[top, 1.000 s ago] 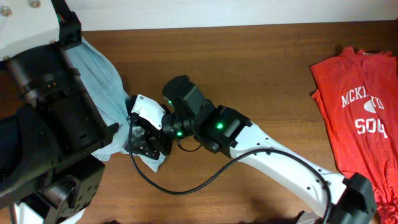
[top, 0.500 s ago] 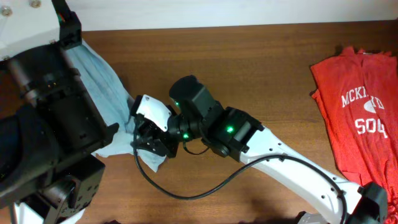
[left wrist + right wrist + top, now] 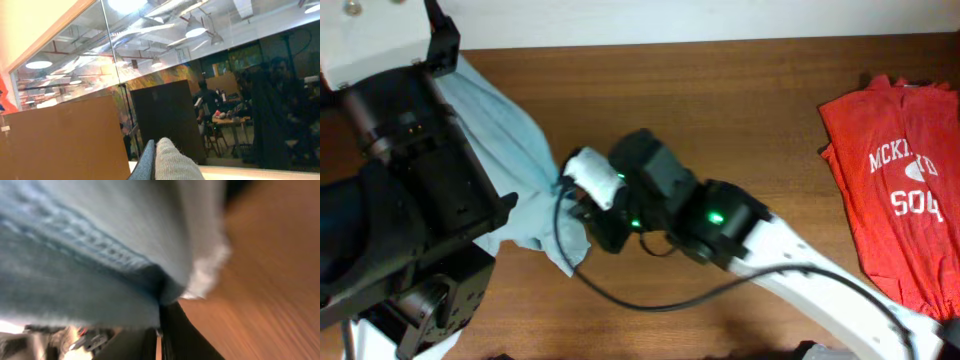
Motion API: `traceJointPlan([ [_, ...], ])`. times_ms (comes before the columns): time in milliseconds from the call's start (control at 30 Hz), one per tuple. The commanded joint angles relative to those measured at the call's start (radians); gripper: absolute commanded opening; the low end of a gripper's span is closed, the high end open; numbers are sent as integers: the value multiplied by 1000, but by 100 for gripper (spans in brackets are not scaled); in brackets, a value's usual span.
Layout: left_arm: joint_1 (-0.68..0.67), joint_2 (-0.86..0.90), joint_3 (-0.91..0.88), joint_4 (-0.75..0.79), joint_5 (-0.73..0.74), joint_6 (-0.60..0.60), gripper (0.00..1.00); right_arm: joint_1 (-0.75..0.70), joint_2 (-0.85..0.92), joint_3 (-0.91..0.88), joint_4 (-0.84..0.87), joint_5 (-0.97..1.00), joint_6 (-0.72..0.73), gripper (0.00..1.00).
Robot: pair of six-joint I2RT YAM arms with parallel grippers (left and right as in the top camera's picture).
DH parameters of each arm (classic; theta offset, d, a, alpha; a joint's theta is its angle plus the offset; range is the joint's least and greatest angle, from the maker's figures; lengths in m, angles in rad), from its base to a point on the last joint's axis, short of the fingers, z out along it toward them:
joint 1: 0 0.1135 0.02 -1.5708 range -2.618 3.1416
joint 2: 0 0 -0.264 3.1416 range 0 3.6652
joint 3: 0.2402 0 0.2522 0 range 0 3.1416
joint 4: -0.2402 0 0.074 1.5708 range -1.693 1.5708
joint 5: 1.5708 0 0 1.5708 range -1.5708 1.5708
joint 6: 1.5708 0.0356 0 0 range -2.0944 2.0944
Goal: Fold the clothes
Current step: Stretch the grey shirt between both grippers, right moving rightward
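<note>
Right gripper (image 3: 161, 317): dark fingers pinched tight on the stitched hem of the pale blue T-shirt (image 3: 525, 165). It is soft jersey with a fuzzy edge. The shirt drapes in a slack, creased band over the left of the brown wood-grain table (image 3: 720, 90), running up under the black left arm (image 3: 410, 200). Left gripper closed on bunched cloth, its fingers hidden. Red T-shirt (image 3: 905, 190) with white lettering lies flat at far right.

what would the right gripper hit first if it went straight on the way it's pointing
The right gripper is shut on the pale blue shirt, so that fabric comes first; just beyond it, likely the table top, though height is unclear.
</note>
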Motion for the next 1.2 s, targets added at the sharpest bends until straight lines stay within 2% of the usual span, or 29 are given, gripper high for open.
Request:
traceJointPlan([
  [0,1,-3,27,-24,-29,15,0,1,-139,2,-39,360,99,4],
  [267,1,0,27,-327,-50,-187,1,1,-431,24,-104,877,193,4],
  [533,-33,0,27,-645,-14,-464,1,1,-644,74,-114,1194,193,4],
  [700,-90,-1,27,-736,24,-560,1,1,-682,103,-142,1240,185,4],
  [933,-227,-32,27,-835,63,-565,1,1,-679,116,-157,1243,162,4],
  [1167,-338,-114,76,-835,15,-563,1,3,-677,212,-204,1230,163,4],
])
